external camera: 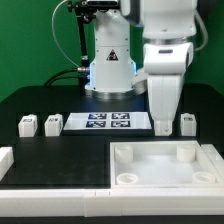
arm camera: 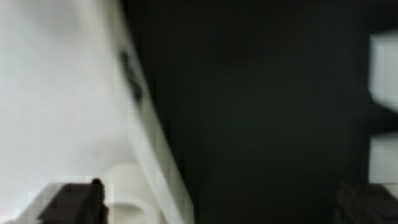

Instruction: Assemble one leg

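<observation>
Three small white legs with marker tags stand on the black table in the exterior view: two at the left (external camera: 28,124) (external camera: 51,123) and one at the right (external camera: 188,122). A fourth leg shows in part at the gripper's lower end. My gripper (external camera: 165,126) hangs low over the table between the marker board (external camera: 108,122) and the right leg. In the wrist view the gripper (arm camera: 217,200) is open, with its dark fingers (arm camera: 71,203) wide apart and the white tray's edge, a round socket and black table between them. The tray's white edge (arm camera: 54,90) is beside one finger. A blurred white shape (arm camera: 382,85), maybe a leg, is at the frame's edge.
The large white square tray-like piece (external camera: 205,153) with round corner sockets lies in front of the gripper. A white strip (external camera: 50,190) runs along the front edge, with a white block (external camera: 5,158) at the exterior view's left. The robot base (external camera: 110,60) stands behind.
</observation>
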`<state>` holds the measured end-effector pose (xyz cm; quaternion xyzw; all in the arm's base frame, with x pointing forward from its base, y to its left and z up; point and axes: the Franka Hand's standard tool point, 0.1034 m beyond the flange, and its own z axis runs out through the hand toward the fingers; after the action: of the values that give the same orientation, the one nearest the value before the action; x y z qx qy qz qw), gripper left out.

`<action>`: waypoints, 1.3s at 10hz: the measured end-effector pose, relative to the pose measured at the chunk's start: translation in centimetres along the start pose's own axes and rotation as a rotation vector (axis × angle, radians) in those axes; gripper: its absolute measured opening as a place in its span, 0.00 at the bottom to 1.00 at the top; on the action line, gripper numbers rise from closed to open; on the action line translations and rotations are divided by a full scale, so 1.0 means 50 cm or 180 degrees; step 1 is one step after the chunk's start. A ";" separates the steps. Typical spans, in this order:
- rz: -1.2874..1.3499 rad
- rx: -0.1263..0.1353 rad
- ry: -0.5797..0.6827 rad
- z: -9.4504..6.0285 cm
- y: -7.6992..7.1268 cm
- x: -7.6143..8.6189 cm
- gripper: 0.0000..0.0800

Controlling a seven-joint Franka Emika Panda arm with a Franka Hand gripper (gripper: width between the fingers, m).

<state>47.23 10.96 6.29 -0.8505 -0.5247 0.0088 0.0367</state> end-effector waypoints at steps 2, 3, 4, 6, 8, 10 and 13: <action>0.0851 -0.0039 0.0044 -0.004 -0.039 0.033 0.81; 0.0984 -0.0030 0.0048 -0.003 -0.033 0.027 0.81; 0.1350 -0.0018 0.0057 -0.003 -0.033 0.027 0.81; 0.2082 0.0023 0.0076 -0.003 -0.038 0.032 0.81; 0.3272 0.0178 -0.0006 0.008 -0.070 0.044 0.81; 0.3407 0.0249 -0.0068 0.034 -0.087 0.045 0.81; 0.3390 0.0532 -0.0628 0.032 -0.094 0.039 0.81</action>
<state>43.83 14.90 5.10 -0.9878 -0.0200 0.1475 0.0453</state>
